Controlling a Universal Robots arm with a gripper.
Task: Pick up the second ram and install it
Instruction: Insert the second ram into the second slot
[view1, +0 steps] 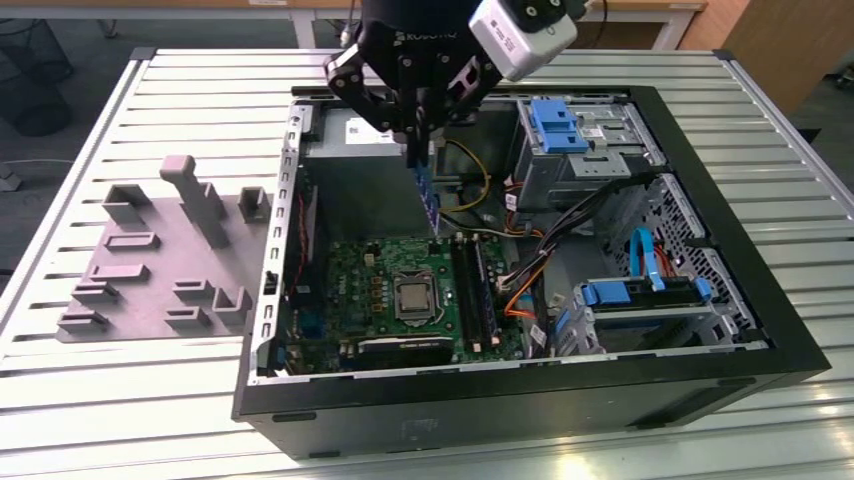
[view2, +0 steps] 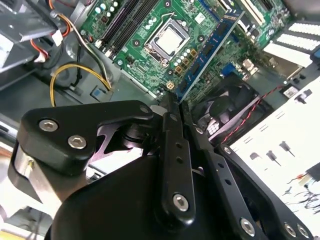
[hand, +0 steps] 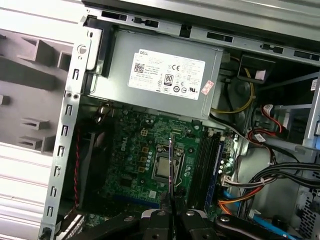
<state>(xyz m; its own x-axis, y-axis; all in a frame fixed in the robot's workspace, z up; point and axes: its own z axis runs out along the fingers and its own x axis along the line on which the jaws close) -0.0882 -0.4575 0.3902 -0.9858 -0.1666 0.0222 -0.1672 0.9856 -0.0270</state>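
A: Status of the second ram (view1: 430, 195)?
B: Hanging directly under the gripper (view1: 414, 128), which is clamped on its upper edge; long axis lies level.
A: And the slots?
B: Black motherboard slots (view1: 470, 285) lie flat below it, slightly toward the exterior view's right

Bright, even overhead light lays soft glare on the ribbed white metal table (view1: 147, 400), while the open black computer case (view1: 534, 405) holds shadow inside. In the second wrist view, the screws of the black gripper (view2: 172, 102) glint.
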